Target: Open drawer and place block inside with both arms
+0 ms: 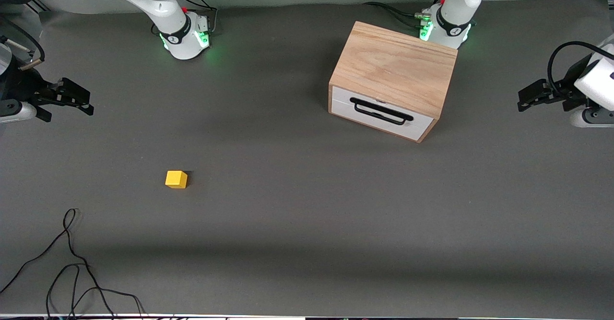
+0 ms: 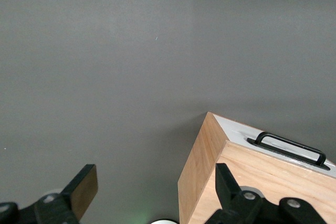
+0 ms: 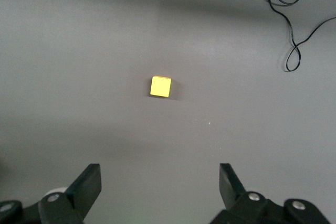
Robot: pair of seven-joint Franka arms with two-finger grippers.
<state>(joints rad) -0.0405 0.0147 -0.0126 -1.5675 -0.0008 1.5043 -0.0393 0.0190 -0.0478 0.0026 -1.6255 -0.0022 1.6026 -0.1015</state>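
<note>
The oak box stands near the left arm's base, its drawer shut, showing a white front and a black bar handle. The yellow block lies on the grey mat toward the right arm's end, nearer to the front camera than the box. My right gripper hangs open and empty above the table's edge at its end; its wrist view shows the block well away from the gripper. My left gripper hangs open and empty at the other end. From its gripper, the box and handle show.
A loose black cable curls on the mat near the front edge at the right arm's end, also in the right wrist view as the cable. The arm bases stand along the back edge.
</note>
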